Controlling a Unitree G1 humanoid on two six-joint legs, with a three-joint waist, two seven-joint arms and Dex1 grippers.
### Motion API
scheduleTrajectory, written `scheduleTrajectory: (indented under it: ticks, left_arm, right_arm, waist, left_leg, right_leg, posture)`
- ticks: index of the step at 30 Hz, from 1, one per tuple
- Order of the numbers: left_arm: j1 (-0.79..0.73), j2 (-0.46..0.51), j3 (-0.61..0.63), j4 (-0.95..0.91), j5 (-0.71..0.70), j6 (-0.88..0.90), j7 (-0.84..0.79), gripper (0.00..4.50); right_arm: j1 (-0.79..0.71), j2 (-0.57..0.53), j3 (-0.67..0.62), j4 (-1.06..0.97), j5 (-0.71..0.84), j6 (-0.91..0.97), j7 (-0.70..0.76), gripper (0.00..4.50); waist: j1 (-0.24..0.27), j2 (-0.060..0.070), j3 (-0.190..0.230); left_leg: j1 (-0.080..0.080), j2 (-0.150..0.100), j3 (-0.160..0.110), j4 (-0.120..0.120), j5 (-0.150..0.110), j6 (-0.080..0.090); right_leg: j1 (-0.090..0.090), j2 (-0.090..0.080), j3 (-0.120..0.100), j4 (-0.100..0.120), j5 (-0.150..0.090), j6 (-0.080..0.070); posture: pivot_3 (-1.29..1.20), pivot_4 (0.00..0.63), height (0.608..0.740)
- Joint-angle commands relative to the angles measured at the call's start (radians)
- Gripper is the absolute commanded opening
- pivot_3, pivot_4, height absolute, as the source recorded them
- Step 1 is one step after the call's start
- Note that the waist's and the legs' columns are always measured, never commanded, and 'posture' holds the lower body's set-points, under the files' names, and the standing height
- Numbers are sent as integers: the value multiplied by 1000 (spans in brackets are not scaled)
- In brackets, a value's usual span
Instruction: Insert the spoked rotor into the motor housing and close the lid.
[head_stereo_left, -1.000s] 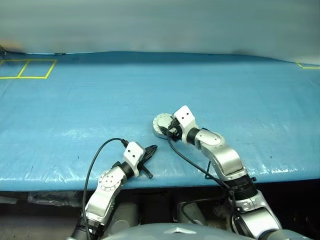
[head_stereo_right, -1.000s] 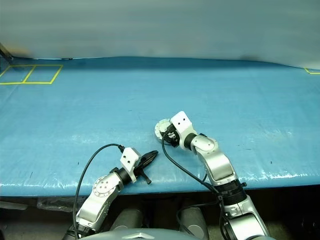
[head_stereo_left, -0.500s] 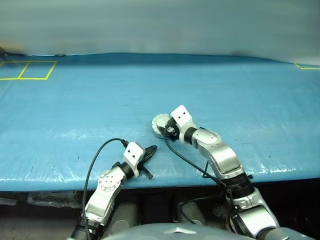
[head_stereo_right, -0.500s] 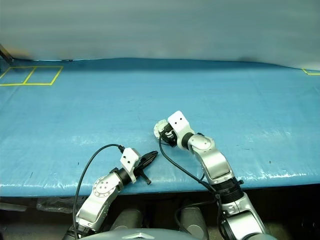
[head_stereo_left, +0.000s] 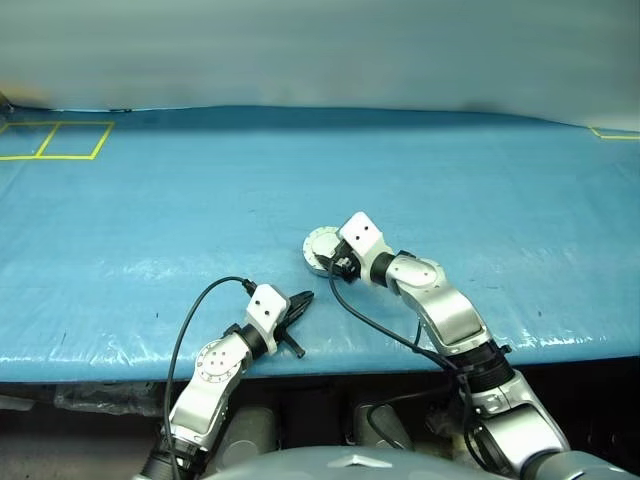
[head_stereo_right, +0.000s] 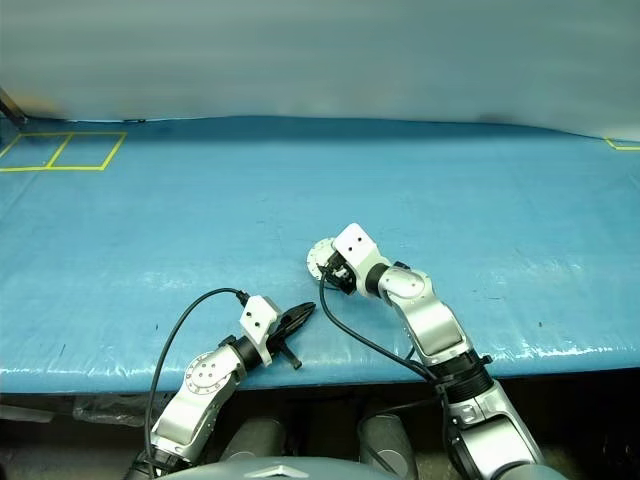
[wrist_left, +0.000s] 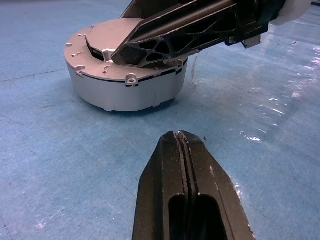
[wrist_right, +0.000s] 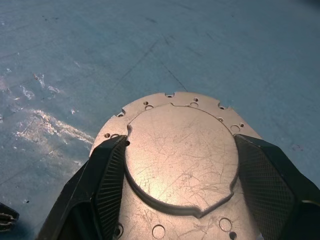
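Blue plastic-covered table (head_stereo_left: 180, 210), glossy, creased, front edge just behind both arms. Motor housing (wrist_left: 125, 85) stands directly on it, lid (wrist_right: 180, 155) on top with one edge raised, right gripper (wrist_right: 177, 190) fingers straddling lid at either side; left gripper (wrist_left: 187, 200) near, short of housing. Yellow tape squares (head_stereo_left: 55, 140) at far left corner, well apart from both grippers

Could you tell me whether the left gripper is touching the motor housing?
Apart. The left wrist view shows bare blue table between the shut left gripper and the motor housing.
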Motion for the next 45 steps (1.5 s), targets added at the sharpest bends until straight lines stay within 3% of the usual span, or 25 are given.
scheduleTrajectory:
  ticks: [1, 6, 13, 32, 45]
  left_arm:
    - [-8, -2, -3, -10, 6, -5, -2, 0]
    - [-8, -1, -2, -12, 6, -4, 0, 0]
    - [-13, 0, -3, -12, 6, -1, -3, 0]
    - [-13, 1, -3, -14, 9, 1, -2, 0]
    - [-10, -1, -3, -17, 10, 4, 2, 0]
  right_arm:
    - [5, 9, -12, 58, 3, 38, 4, 3020]
    - [7, 0, -3, 29, 20, 136, 35, 3020]
    - [24, -34, 36, 27, -14, 54, 55, 3020]
    - [34, 83, -69, 44, 44, 149, -34, 3020]
    - [46, -21, 50, 83, -70, 44, -11, 3020]
  waist:
    - [-1, 0, 0]
    - [1, 0, 0]
    - [2, -1, 0]
    - [-1, -1, -1]
    - [2, -3, -2]
  left_leg:
    - [0, 0, 0, 0, 0, 0]
    - [0, 1, 0, 0, 0, 0]
    - [0, 0, 0, -2, -1, 1]
    - [0, 2, 0, -1, 0, 0]
    - [0, 2, 0, -1, 0, 0]
  right_leg:
    - [0, 0, 0, 0, 0, 0]
    - [0, 0, 0, 0, 0, -1]
    - [0, -1, 0, -2, -2, -3]
    - [0, 0, 1, -1, -2, -4]
    - [0, -1, 1, -2, -3, -3]
  posture:
    - [0, 150, 740]
    - [0, 150, 740]
    - [0, 150, 740]
    - [0, 150, 740]
    - [0, 150, 740]
